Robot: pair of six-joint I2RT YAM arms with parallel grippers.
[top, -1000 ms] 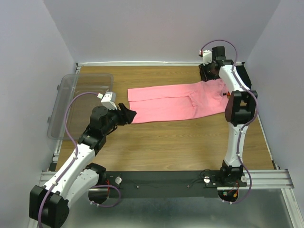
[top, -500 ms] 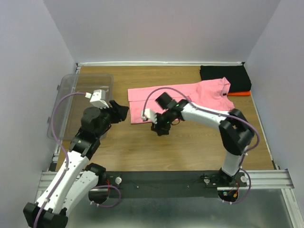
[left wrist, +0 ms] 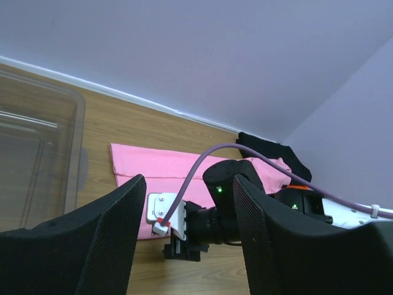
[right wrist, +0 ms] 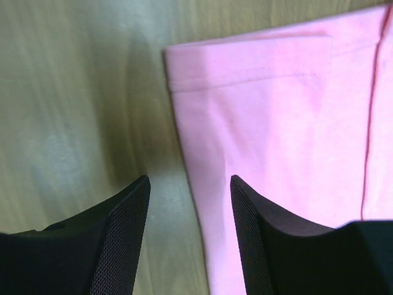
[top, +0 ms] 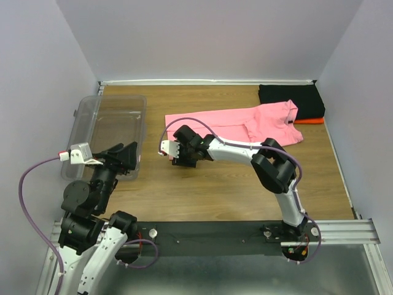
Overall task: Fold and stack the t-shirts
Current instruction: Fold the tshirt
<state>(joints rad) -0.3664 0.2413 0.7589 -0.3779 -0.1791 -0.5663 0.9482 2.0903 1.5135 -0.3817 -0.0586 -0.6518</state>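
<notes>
Tub (top: pixel 104 132): clear plastic, at the bench's (top: pixel 202 190) left side. The wood grain shows through its floor. The left wrist view cuts it off at the frame edge.

Pink shirt (top: pixel 233 126): flat on the bench as a long strip right of the tub, its right end touching the black shirt (top: pixel 291 98) in the far right corner. Orange-red shirt (top: pixel 310 121): only a sliver shows from under the black one.

Right gripper (right wrist: pixel 190 246): fingers apart, straddling the pink shirt's near edge by its left corner, one finger over wood and one over cloth. We cannot tell whether they touch either. From above, the wrist hides the fingertips. The wood in the wrist view is blurred.

Left gripper (left wrist: pixel 187 190): fingers apart and holding nothing, raised over the tub's near right corner.

Since half a second ago, the right gripper has slid left along the pink shirt's near edge to that corner. A second ago it was over the black shirt. The left arm has drawn back from the pink shirt's left end toward the tub. The shirts lie as they did.
</notes>
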